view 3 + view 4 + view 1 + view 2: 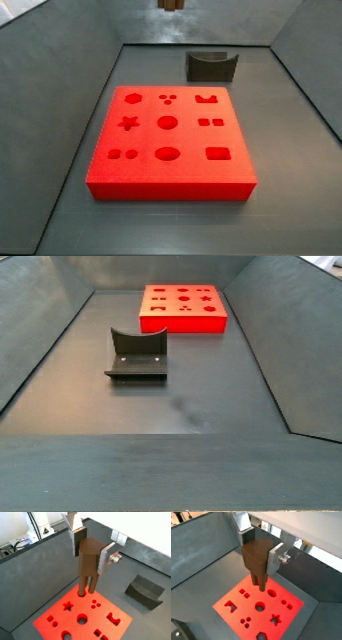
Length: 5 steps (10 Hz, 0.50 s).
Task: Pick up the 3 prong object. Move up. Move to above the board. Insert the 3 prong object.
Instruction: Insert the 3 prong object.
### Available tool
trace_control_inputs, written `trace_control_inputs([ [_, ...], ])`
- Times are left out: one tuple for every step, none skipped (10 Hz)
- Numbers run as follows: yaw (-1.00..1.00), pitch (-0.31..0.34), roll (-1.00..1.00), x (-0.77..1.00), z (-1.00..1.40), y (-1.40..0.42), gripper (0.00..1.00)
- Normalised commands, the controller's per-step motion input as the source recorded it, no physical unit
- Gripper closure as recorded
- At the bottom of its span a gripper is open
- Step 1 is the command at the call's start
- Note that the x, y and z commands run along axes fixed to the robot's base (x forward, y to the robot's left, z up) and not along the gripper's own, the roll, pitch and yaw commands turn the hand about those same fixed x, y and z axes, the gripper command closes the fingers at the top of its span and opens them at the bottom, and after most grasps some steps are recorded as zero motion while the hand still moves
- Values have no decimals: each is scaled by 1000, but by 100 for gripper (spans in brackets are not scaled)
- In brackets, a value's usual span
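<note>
Gripping the peg (87,562) by its upper body, the gripper (90,554) hung high above the board (167,130), its fingers (107,557) clamped shut on it, prongs pointing down, probably to line up with the three-dot cutout (168,98).

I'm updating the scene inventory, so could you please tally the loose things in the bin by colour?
Brown: 1, the peg, held in the gripper above the board.
Red-orange: 1, the board on the floor.
Dark grey: 1, the U-shaped block, apart from the board.
Total: 3
</note>
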Motion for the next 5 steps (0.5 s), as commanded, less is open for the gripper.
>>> trace_control_inputs([
  [26,-91,16,-29,-323,37,100],
  [26,-87,26,0,-403,34,100],
  [3,-67,34,0,-457,83,100],
  [0,-51,76,0,-469,169,100],
  [0,-50,97,17,-483,226,100],
])
